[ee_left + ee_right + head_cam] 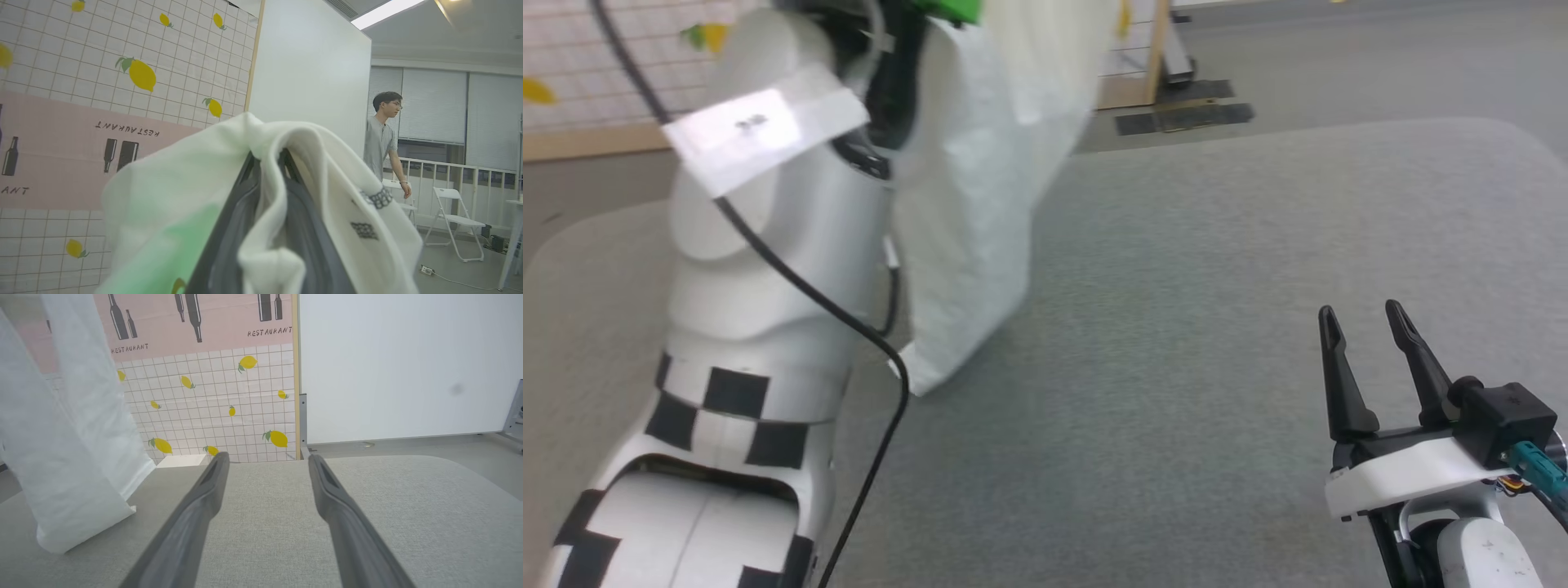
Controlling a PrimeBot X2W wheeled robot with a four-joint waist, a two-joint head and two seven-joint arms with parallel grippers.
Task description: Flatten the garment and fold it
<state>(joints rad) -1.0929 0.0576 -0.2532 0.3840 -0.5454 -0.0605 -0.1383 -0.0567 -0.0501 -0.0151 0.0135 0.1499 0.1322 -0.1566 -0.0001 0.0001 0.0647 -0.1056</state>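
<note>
Garment (980,204) dangling from left gripper (267,153)

Centre of the left wrist frame: jaws pinched shut on a fold of white cloth. It hangs down the head frame's upper middle, lowest corner hanging above the grey tabletop (1217,343). Right gripper (1361,309), lower right, gapes empty. Best to catch a free lower corner, then draw both apart.

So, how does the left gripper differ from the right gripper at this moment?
The left gripper is raised high; the right gripper sits low over the table. The left fingers are pinched on the garment, which hangs above the table; the right fingers stand apart and hold nothing. Both have two long dark fingers.
</note>
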